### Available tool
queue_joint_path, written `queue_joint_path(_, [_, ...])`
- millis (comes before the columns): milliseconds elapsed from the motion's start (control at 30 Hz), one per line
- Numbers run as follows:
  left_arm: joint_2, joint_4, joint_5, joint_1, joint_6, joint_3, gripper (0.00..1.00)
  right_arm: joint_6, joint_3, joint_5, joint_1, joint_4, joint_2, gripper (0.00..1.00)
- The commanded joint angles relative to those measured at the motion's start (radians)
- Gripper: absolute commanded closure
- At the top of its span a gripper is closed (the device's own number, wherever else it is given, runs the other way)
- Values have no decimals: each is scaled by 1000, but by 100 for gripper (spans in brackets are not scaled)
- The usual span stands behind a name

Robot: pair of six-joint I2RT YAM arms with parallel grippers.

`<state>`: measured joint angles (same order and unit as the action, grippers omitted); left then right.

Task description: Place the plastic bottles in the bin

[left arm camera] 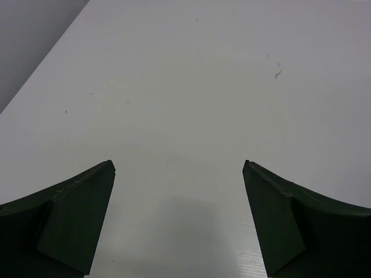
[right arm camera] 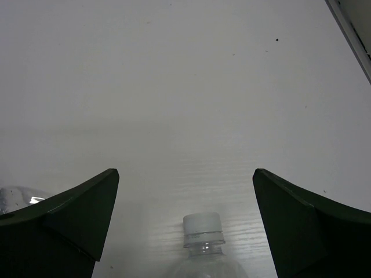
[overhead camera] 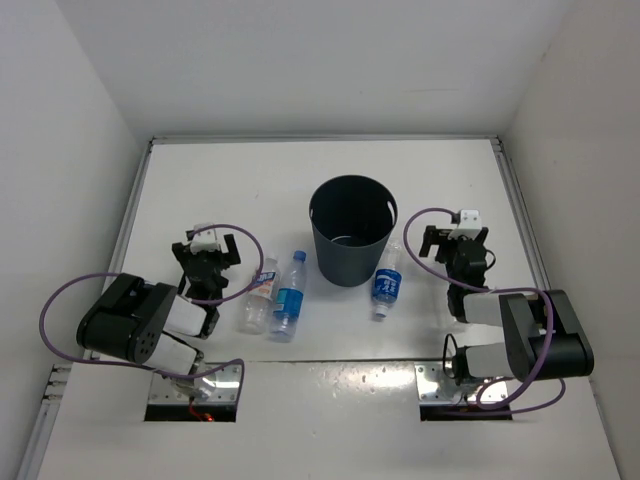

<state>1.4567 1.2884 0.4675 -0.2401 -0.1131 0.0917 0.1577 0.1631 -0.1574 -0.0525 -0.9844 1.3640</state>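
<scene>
Poking in at right wrist view's btm edge, white-capped bottle (right arm camera: pixel 203 230) cut off below neck, cap pointing away from cam. Pale-label bottle (overhead camera: pixel 259 298), blue-label bottle (overhead camera: pixel 289 298) lie left of bin (overhead camera: pixel 350 250), second blue-label bottle (overhead camera: pixel 386 284) just right, all lengthwise near-far on counter (overhead camera: pixel 200 185). Left pincer (left arm camera: pixel 178 167), right pincer (right arm camera: pixel 185 172) spread, low.

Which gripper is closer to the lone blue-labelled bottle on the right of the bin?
Right. The right gripper sits just right of that bottle and slightly farther back. The left gripper is well off to its left, on the other side of the bin.
</scene>
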Motion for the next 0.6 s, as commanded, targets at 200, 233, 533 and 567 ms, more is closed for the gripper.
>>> queue_joint_path(200, [-6,77,-9,13,-13,0,1,5,26,-2,-4,-37,-6,0])
queue_joint_path(233, [-6,77,-9,13,-13,0,1,5,26,-2,-4,-37,-6,0])
queue_joint_path(533, [-6,77,-9,13,-13,0,1,5,26,-2,-4,-37,-6,0])
queue_joint_path(567, [-6,77,-9,13,-13,0,1,5,26,-2,-4,-37,-6,0])
